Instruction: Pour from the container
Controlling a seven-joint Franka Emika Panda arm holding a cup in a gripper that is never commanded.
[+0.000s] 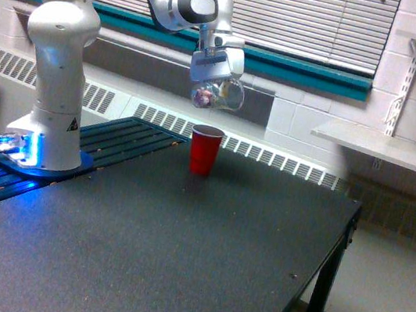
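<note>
**A:** Lab-ish room, blinds (310, 14) across the back, dark table (198, 265) taking up most of the shot. The red cup (205, 150) stands upright on it, toward the far edge. Which step are we at?

**B:** I'd say pre-pour. The gripper (215, 78) hangs above the cup with the container (218, 94) in it. The container looks tipped over on its side, mouth pointing roughly 3 o'clock, brownish-pink bits bunched at the 9 o'clock end. It's in the air, well clear of the cup and about straight over it. Nothing's visibly falling out.

**A:** So next?

**B:** My guess: roll the wrist so the mouth dips toward 6 o'clock while keeping it lined up over the rim, slowly, or bits land on the table.

**A:** Fingers?

**B:** Pinched against the container's wall from 12 o'clock, spread just enough to fit it. They touch nothing else.
</note>
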